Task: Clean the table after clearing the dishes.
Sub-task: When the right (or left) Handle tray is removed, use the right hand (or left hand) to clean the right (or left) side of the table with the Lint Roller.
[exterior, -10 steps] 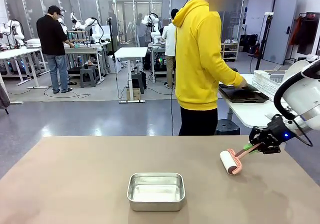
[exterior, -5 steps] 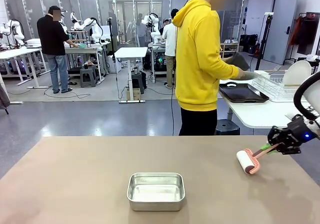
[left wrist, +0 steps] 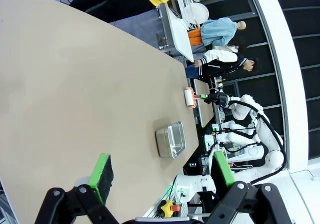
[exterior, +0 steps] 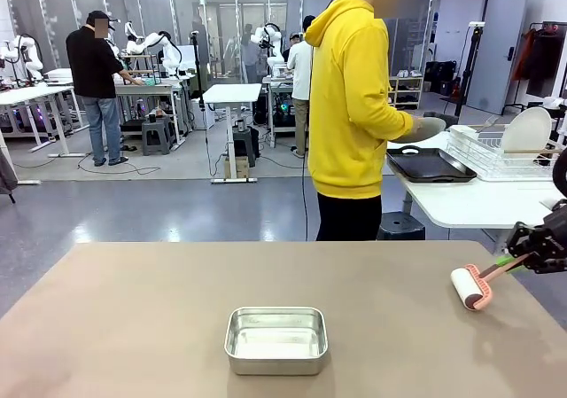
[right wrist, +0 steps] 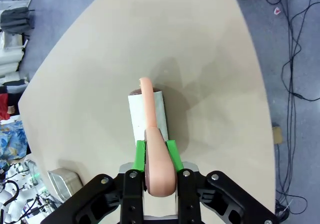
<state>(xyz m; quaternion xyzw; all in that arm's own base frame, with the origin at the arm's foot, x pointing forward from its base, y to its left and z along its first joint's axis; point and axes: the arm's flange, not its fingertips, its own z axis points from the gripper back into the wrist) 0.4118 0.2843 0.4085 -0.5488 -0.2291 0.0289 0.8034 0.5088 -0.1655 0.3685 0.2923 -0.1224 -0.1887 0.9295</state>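
The tan table (exterior: 133, 327) fills the front view's lower half. My right gripper (exterior: 534, 256) is at its right edge, shut on the pink handle of a lint roller (exterior: 467, 288) whose white roll rests on the tabletop. In the right wrist view the green pads (right wrist: 141, 154) clamp the roller's handle (right wrist: 152, 134), and the roll (right wrist: 142, 116) lies on the table (right wrist: 100, 59). My left gripper (left wrist: 161, 173) hangs open above the table (left wrist: 75, 84), holding nothing. Of the dishes, a white plate (exterior: 526, 130) stands in a wire rack beside a dark tray (exterior: 431, 165) on the white side table.
A steel pan (exterior: 276, 339) sits at the table's front middle, also seen in the left wrist view (left wrist: 170, 140). A person in a yellow hoodie (exterior: 350, 105) stands beyond the far edge, reaching toward the side table. Cables lie on the floor past the table's right edge.
My right gripper has drawn the lint roller rightward across the table to its right edge. The person's hand has lifted off the dark tray.
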